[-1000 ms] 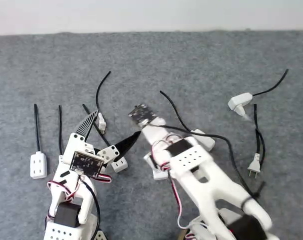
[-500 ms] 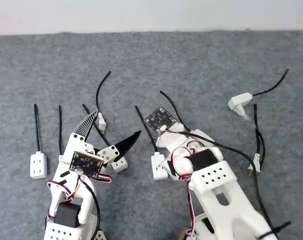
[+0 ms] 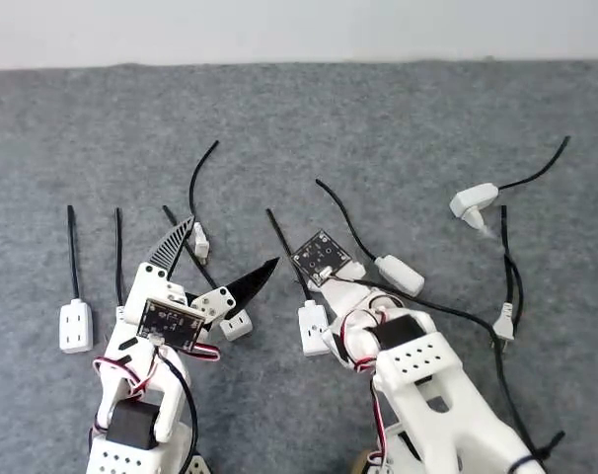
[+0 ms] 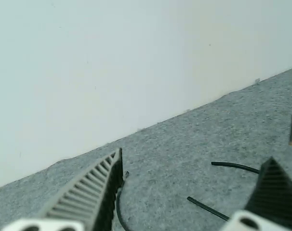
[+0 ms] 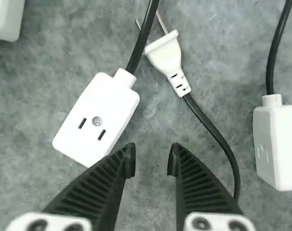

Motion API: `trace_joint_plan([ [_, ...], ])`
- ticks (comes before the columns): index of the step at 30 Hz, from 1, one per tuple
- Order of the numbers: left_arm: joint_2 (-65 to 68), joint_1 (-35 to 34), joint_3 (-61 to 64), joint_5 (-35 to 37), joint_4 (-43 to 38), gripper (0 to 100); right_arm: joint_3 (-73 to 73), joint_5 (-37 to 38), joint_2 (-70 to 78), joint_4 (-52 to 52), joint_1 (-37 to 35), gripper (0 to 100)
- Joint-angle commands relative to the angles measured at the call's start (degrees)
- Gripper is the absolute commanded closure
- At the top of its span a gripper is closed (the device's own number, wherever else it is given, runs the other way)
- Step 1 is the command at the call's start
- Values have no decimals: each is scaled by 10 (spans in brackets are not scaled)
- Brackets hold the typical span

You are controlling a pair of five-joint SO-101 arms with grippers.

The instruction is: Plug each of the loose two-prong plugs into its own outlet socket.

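My right gripper (image 5: 151,151) hangs low over the grey carpet, its fingers a small gap apart with nothing between them. Just beyond its tips lies a white outlet socket (image 5: 95,125) on a black cord. A loose white two-prong plug (image 5: 165,50) lies past that socket, beside its cord. A second white socket block (image 5: 276,144) lies to one side. In the high view that socket (image 3: 314,329) lies beside my right arm's wrist (image 3: 319,257), with another socket (image 3: 398,274) nearby. My left gripper (image 3: 225,255) is held wide open and holds nothing, above a plug (image 3: 200,240) and a socket (image 3: 235,324).
One more socket (image 3: 75,326) lies at the far left with its cord running back. A loose plug (image 3: 503,324) and a white plug block (image 3: 474,202) lie at the far right among black cords. A pale wall (image 4: 136,62) borders the carpet's far edge.
My right arm has drawn back toward the near edge and to the right, uncovering the middle socket and the one beside it. The left arm has not moved.
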Motion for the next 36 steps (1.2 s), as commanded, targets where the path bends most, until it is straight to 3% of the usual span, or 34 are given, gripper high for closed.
trace_joint_plan([
  [1, -8, -3, -8, 6, -14, 589, 4, 7, -16, -33, 2, 867],
  [5, -8, -4, -8, 6, -14, 589, 4, 7, -16, -36, -24, 867],
  [11, -8, -6, -8, 7, -14, 589, -9, -42, -16, -36, -131, 866],
  [20, -8, -7, -10, 8, -16, 589, -26, -47, -16, -36, -234, 866],
  [28, -8, -7, -10, 7, -16, 589, -56, -31, -17, -26, -123, 865],
  [32, -8, -7, -10, 7, -16, 589, -104, 92, -17, 50, -100, 865],
  [36, -8, -7, -10, 6, -16, 589, -154, 121, -16, 95, -56, 865],
])
